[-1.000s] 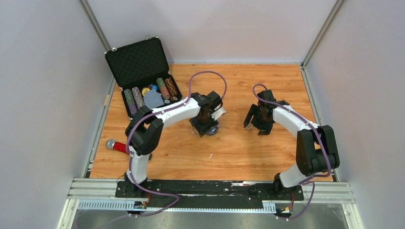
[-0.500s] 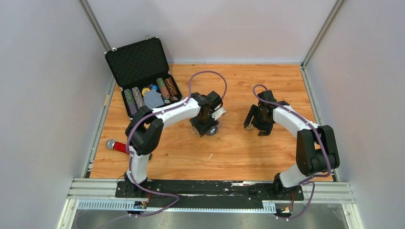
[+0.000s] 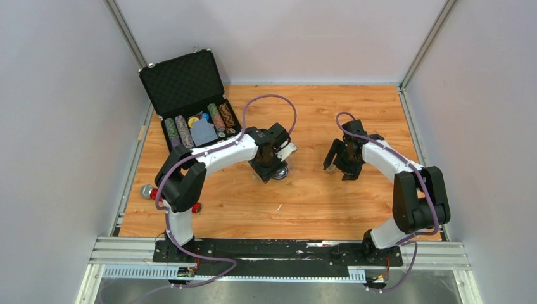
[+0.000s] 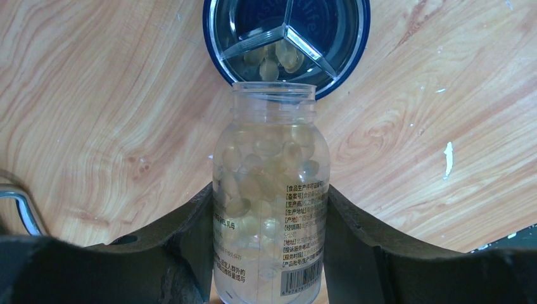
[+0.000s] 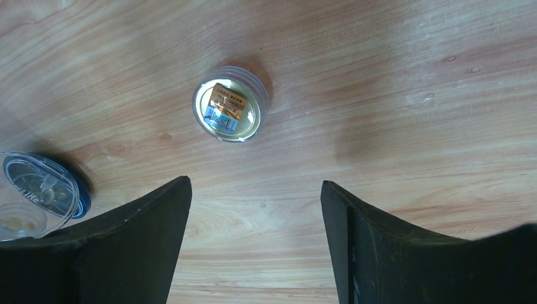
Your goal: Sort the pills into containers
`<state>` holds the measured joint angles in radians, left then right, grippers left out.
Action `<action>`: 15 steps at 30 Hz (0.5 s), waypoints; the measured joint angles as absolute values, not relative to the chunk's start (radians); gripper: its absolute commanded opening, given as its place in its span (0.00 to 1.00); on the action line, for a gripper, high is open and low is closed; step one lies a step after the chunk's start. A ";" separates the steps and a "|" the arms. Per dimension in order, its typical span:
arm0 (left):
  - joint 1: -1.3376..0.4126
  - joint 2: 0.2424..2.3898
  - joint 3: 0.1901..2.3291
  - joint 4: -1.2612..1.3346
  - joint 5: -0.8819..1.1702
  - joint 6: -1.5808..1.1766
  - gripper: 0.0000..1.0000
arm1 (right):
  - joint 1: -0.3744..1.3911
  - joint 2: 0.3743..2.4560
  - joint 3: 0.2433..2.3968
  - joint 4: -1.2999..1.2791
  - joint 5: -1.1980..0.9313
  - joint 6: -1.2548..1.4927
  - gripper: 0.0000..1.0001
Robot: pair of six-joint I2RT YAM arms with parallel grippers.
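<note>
A clear bottle [image 4: 271, 190] full of pale yellow pills lies between the jaws of my left gripper [image 4: 269, 193], which is shut on its sides. The bottle's open mouth points at the container [image 4: 329, 28], a small round dish with a dark blue rim and three dividers. A few pills [image 4: 273, 60] lie in the dish's compartment nearest the bottle. In the top view the left gripper [image 3: 272, 166] hangs over the dish [image 3: 282, 173]. My right gripper [image 5: 253, 190] stands open over bare wood, to the right of the dish [image 5: 44, 187].
The bottle's clear round cap [image 5: 228, 112] lies on the table ahead of the right gripper. An open black poker-chip case [image 3: 193, 107] stands at the back left. A red and silver object [image 3: 152, 192] lies by the left arm's base.
The left arm's elbow has swung to the left and its gripper has shifted slightly left with the bottle. The right arm has not moved.
</note>
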<state>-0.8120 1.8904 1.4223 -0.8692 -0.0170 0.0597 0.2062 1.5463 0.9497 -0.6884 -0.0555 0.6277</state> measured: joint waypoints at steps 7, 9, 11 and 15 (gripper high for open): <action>-0.812 1.838 1.383 -0.826 -0.017 0.057 0.00 | 0.199 1.547 0.950 -0.687 -0.064 0.627 0.76; -0.812 1.822 1.365 -0.815 -0.017 0.056 0.00 | 0.199 1.547 0.950 -0.687 -0.068 0.627 0.76; -0.812 1.805 1.346 -0.805 -0.018 0.054 0.00 | 0.198 1.547 0.950 -0.687 -0.072 0.627 0.76; -0.812 1.771 1.314 -0.776 -0.020 0.052 0.00 | 0.198 1.547 0.950 -0.687 -0.083 0.624 0.77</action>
